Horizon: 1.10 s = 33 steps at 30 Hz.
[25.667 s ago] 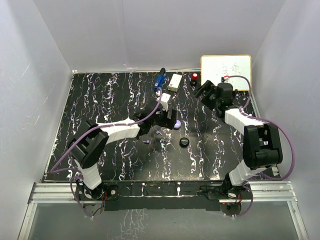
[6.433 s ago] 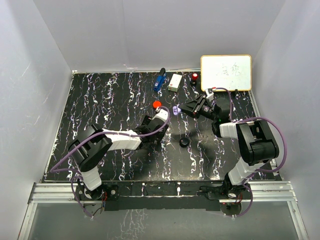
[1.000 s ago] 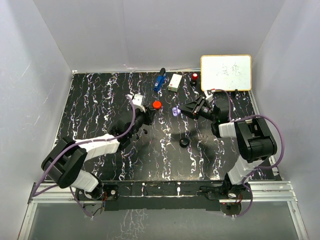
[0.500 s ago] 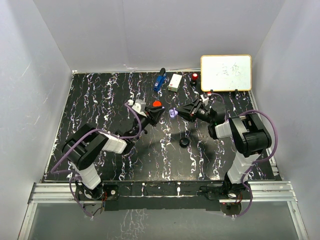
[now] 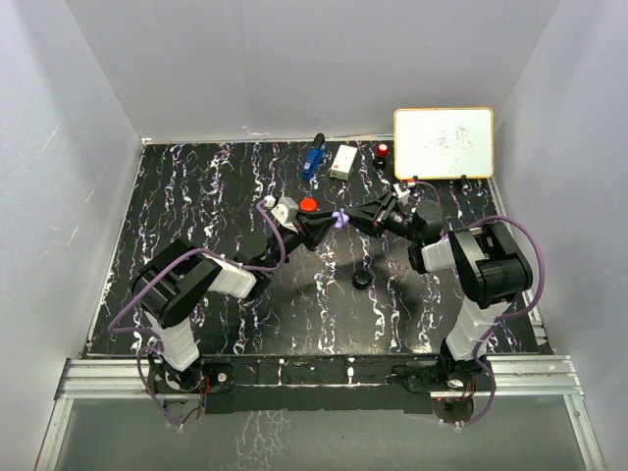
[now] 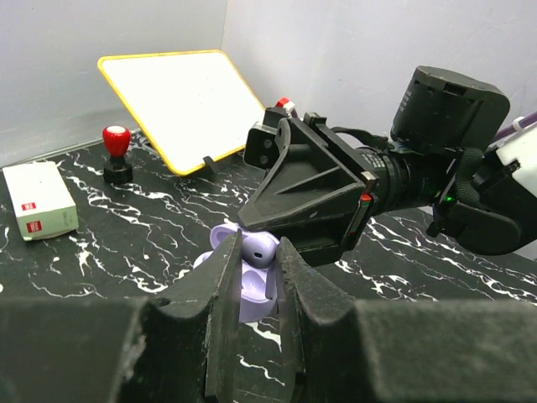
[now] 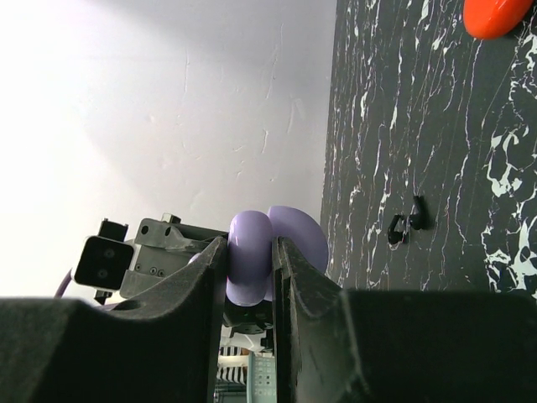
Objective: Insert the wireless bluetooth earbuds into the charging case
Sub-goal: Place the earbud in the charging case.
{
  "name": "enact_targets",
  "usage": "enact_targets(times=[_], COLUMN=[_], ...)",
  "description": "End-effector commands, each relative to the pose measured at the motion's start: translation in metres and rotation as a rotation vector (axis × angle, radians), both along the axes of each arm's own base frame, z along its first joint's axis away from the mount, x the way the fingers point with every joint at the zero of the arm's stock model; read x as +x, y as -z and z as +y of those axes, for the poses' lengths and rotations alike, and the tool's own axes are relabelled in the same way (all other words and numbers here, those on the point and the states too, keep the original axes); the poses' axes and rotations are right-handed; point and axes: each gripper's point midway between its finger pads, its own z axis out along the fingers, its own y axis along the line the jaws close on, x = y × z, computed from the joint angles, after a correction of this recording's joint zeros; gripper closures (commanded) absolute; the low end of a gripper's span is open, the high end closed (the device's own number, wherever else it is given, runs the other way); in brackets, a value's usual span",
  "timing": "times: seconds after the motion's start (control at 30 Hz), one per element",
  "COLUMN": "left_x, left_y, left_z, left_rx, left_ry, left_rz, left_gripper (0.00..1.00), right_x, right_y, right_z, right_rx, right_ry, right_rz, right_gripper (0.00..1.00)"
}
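my left pincer (image 6: 258,256) was narrowed onto the lavender earbud (image 6: 260,245), nipping it between both fingers. straight ahead of its tips, very close, my right pincer (image 7: 250,248) was clamped tight on the open lavender charging case (image 7: 249,273), held up above the marbled table (image 5: 196,196). a black earbud (image 7: 407,225) lay on the table beyond the right pincer's tips.

— What else is on your feed?
— I see a yellow-framed whiteboard (image 5: 444,142) propped at two o'clock on the black marbled table (image 5: 196,211). At twelve o'clock there is a row near the back wall (image 5: 294,69): a blue object (image 5: 313,157), a white box (image 5: 343,162) and a red-topped stamp (image 5: 382,151).
— Touching?
— No, I see gaps.
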Motion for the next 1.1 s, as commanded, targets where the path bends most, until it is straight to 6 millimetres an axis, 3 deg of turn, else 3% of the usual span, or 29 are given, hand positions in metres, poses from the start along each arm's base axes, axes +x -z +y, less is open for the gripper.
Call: enact_targets(times=[0.0, 0.53, 1.07], left_x=[-0.015, -0.006, -0.002], left_y=[-0.069, -0.083, -0.081], left_z=[-0.001, 0.000, -0.003], left_rx=[-0.136, -0.117, -0.109], left_ry=[0.034, -0.040, -0.047], left_rz=[-0.236, -0.326, -0.332], left_gripper=[1.00, 1.00, 1.00], right_x=[-0.005, -0.011, -0.016], right_y=[-0.017, -0.025, -0.032], right_z=[0.002, 0.001, -0.001], right_rx=[0.029, 0.111, 0.176], right_ry=[-0.007, -0.025, -0.034], right_rz=[-0.077, -0.073, -0.072], right_gripper=[1.00, 1.00, 1.00])
